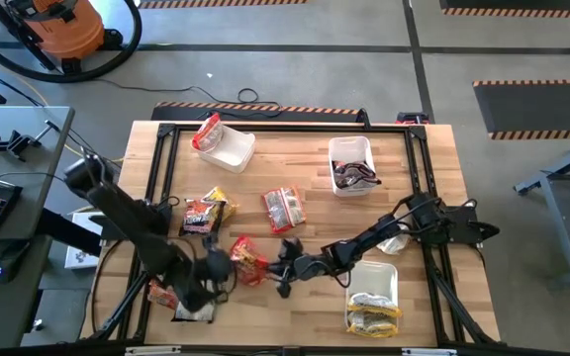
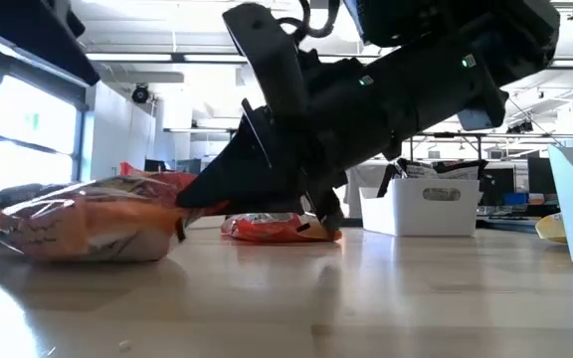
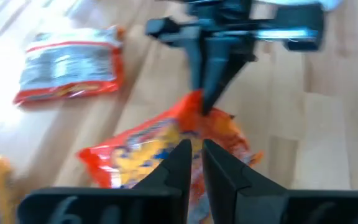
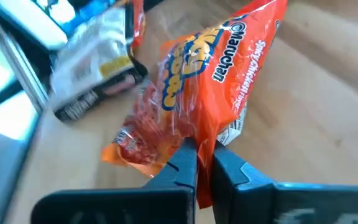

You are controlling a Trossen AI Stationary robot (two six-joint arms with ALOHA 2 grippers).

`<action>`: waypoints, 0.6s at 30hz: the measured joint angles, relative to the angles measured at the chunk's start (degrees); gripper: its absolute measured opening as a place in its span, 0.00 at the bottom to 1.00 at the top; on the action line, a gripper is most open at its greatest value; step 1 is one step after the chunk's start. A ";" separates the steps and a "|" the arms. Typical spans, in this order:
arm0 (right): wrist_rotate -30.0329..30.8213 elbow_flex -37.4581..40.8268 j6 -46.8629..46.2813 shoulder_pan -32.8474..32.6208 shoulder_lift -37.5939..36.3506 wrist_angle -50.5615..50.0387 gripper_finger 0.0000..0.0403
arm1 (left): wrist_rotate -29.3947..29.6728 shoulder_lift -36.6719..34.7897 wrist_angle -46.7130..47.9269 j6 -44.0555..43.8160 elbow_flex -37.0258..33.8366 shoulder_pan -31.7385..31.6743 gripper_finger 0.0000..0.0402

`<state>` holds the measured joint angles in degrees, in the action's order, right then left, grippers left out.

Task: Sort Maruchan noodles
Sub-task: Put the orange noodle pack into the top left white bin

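Item: red-orange Maruchan packet (image 1: pixel 248 259), lying near the table's (image 1: pixel 305 163) centre, is being pinched at its end by the closed right gripper (image 4: pixel 199 163), presumably for lifting toward a bin, while the left gripper (image 3: pixel 194 160) is sitting nearly closed beside it, apparently releasing.

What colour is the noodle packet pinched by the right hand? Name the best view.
Red-orange, with yellow and blue print; the Maruchan packet shows best in the right wrist view, pinched by the right hand.
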<state>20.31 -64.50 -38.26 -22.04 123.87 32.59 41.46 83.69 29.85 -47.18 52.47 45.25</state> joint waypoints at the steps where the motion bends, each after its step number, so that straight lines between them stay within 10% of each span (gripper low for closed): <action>1: -0.02 -0.31 3.46 0.10 -0.12 -0.44 0.01 | -0.87 -1.74 2.47 -0.38 -0.01 -0.60 0.09; 5: -0.05 -2.08 20.74 0.21 -1.69 -3.66 0.00 | -7.30 -7.73 7.38 3.01 -0.02 -5.19 0.11; 12: 1.28 -10.35 46.68 0.67 -4.41 -20.04 0.00 | -37.22 -12.38 6.84 21.54 -0.04 -22.36 0.22; 18: 3.59 -17.11 57.31 2.64 -4.39 -31.44 0.00 | -47.23 -12.49 6.77 33.49 0.37 -30.67 0.35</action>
<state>23.91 -81.61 19.04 -19.40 119.48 1.15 -5.77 71.20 36.62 -13.69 52.84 14.58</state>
